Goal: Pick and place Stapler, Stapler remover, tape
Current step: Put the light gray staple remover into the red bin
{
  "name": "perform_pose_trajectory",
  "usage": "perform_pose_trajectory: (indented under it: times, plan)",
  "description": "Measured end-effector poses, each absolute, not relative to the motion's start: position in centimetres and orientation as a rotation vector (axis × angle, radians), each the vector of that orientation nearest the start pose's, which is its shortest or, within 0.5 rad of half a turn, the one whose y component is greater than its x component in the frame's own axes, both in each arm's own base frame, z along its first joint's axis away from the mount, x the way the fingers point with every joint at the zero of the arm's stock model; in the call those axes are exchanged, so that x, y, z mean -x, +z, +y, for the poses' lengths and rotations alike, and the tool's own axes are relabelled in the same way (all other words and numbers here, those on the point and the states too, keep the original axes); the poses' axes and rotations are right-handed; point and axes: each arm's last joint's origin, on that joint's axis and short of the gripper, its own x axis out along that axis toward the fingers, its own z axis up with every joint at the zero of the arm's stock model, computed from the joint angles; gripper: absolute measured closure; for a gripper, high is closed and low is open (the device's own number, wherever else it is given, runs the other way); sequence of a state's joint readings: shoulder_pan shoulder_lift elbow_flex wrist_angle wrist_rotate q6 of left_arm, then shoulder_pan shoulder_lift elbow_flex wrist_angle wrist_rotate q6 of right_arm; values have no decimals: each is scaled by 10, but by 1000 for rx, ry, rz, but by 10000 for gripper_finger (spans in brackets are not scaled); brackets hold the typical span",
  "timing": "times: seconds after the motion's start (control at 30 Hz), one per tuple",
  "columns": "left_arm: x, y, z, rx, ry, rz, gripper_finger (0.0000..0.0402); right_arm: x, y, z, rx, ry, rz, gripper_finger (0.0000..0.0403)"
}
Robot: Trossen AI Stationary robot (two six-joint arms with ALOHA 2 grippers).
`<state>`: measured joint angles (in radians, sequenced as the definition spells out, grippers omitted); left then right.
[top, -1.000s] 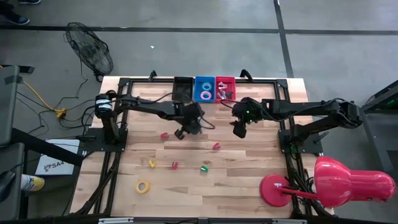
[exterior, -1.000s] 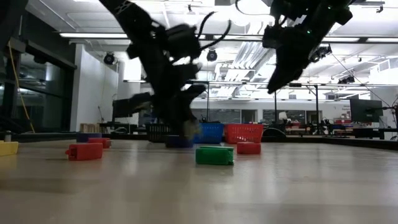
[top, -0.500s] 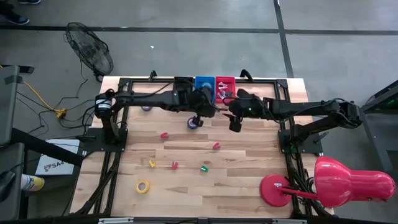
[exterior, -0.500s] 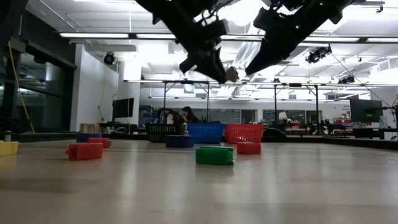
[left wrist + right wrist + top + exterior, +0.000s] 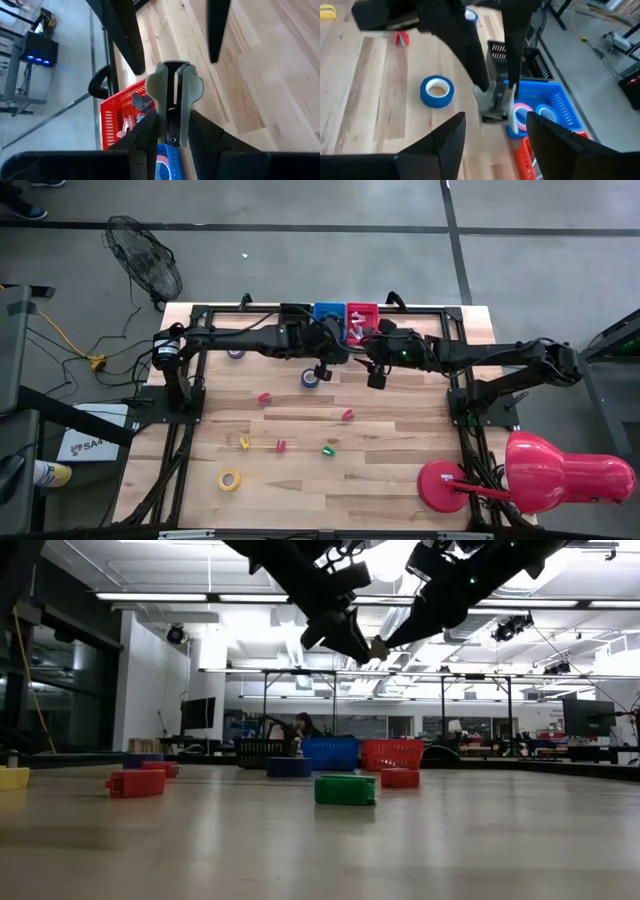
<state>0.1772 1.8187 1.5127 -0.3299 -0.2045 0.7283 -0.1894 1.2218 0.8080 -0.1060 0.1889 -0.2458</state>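
Note:
My left gripper (image 5: 322, 367) is shut on a grey and black staple remover (image 5: 172, 95), high above the table just near of the blue bin (image 5: 328, 316); it also shows in the right wrist view (image 5: 495, 102). My right gripper (image 5: 376, 377) is open and empty, close on the remover's right, fingers (image 5: 442, 145) pointing toward it. A blue tape roll (image 5: 311, 377) lies flat on the table under the left arm. A yellow tape roll (image 5: 230, 479) lies flat near the front left. My left gripper pinches the staple remover between its two fingers (image 5: 150, 132), on the two grey side grips (image 5: 186, 112). The remover's rounded end (image 5: 173, 67) sticks out past the fingertips. It is lifted clear of the table.
A black bin (image 5: 295, 314), the blue bin and a red bin (image 5: 362, 315) stand in a row at the far edge. Small red (image 5: 264, 396), yellow (image 5: 244, 443) and green (image 5: 327, 449) pieces lie on the table's middle. A red lamp (image 5: 540, 470) stands at the front right.
My left gripper has risen from the table's middle and gone toward the far edge and the bins, carrying the staple remover lifted clear. The blue tape roll it stood over now shows on the table. My right gripper has gone a little toward the left and far edge.

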Motion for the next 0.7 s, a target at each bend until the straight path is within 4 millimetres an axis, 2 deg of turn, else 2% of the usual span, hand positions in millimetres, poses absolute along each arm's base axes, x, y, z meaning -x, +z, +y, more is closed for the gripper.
perform_pose_trajectory:
  times: [0.33, 0.7]
  plan:
    - [-408, 290, 79, -680, 144, 703, 323, -261, 256, -56, 252, -322, 574, 210]
    - [-408, 289, 79, -668, 139, 711, 323, -261, 256, -57, 258, -344, 572, 310]
